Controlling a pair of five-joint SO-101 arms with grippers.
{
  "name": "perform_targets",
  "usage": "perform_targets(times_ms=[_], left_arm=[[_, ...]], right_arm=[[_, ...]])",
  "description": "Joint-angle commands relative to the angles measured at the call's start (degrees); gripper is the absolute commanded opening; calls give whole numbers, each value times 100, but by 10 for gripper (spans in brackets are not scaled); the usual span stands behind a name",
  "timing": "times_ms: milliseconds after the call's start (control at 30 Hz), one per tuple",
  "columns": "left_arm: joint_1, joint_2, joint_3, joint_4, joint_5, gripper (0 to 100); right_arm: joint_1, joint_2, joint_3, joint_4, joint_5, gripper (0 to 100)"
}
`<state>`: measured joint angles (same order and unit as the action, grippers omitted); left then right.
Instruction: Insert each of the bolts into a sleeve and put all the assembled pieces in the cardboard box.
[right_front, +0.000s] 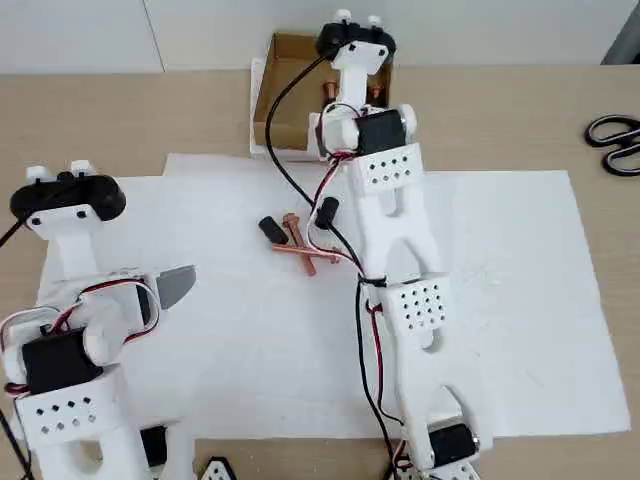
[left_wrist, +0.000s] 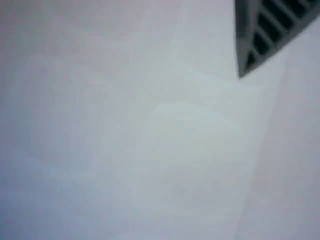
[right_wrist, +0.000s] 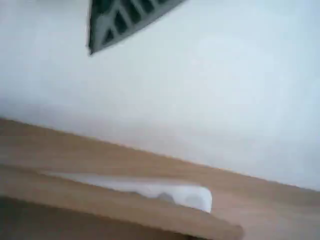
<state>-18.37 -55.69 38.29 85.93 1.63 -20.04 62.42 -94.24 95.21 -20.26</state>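
My right gripper (right_front: 352, 88) hangs over the white paper just in front of the cardboard box (right_front: 297, 38), where copper pieces (right_front: 330, 90) show inside. My left gripper (right_front: 170, 287) sits low over the white paper (right_front: 500, 300). Whether either grips anything, I cannot tell. Loose bolts (right_front: 300, 247) and two black sleeves (right_front: 273, 229) lie unjoined mid-sheet, so the job looks partly done.
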Motion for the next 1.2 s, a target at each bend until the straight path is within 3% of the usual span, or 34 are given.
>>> perform_targets(times_ms=[0,200,467,700,1167], left_arm=[[-18,-79,31,-9,-18,360],[-9,-79,347,-229,-18,360],[-9,-79,338,-229,-18,360],[-9,-79,338,-229,-18,360],[-9,-79,338,-229,-18,360]], right_arm=[[-57,-66,0,31,-484,272],[-75,-66,985,4,-1204,270],[-347,-66,1284,31,-1530,270],[-690,-66,1415,40,-1609,270],[-655,-75,2242,31,-1618,269]])
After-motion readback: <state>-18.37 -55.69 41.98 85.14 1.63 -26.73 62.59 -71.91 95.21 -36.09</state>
